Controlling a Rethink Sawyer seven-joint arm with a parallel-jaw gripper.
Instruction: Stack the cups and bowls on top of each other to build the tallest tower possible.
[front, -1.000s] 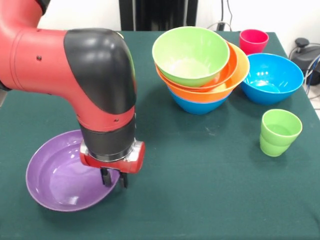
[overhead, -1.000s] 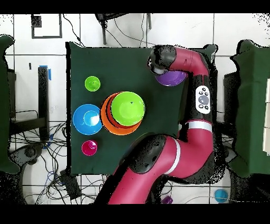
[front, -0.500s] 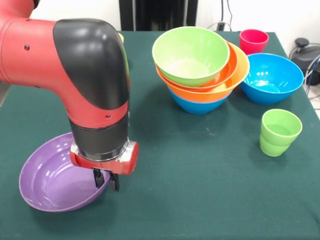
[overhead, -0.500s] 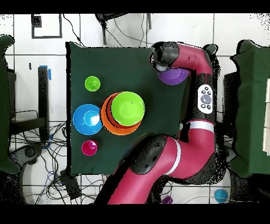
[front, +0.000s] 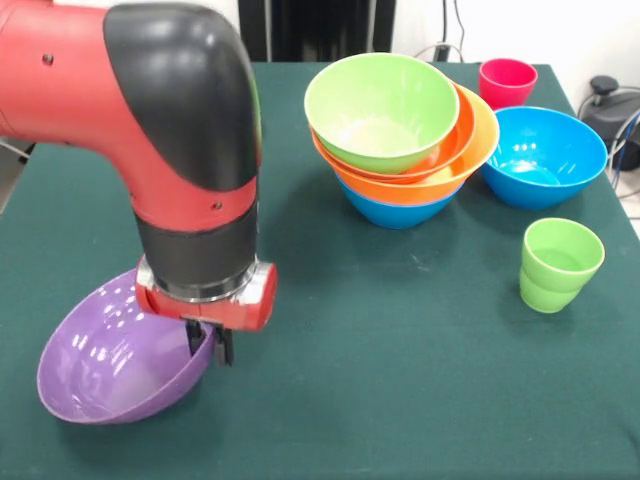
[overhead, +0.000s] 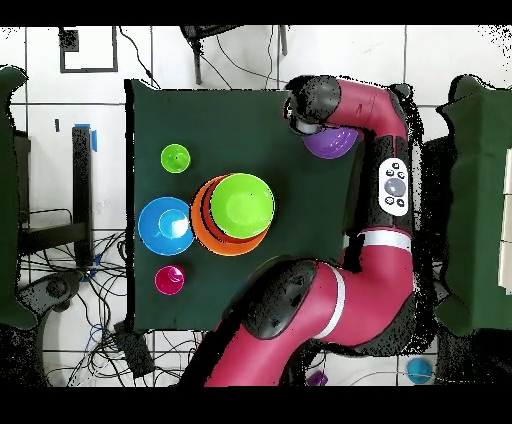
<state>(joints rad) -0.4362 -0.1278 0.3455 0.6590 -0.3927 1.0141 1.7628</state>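
My gripper (front: 211, 344) is shut on the right rim of the wide purple bowl (front: 100, 370), which hangs tilted at the table's near left with its opening turned up and left. In the overhead view the purple bowl (overhead: 333, 144) peeks out from under the arm. The tower (front: 400, 140) stands at the back centre: a lime green bowl (front: 380, 105) on top, orange-red and yellow-orange bowls under it, a blue bowl (front: 395, 210) lowest. Seen from above, the tower (overhead: 238, 210) stands mid-table. A light green cup (front: 558, 262) and a red-pink cup (front: 507, 80) stand apart on the right.
A second blue bowl (front: 545, 155) sits just right of the tower, between the two cups. The bulky red and black arm (front: 150, 130) hangs over the table's left half. Cables and a dark device lie off the right edge.
The gripper has risen with the purple bowl's rim between its fingers. The bowl has tipped from lying flat to steeply tilted and shifted a little left.
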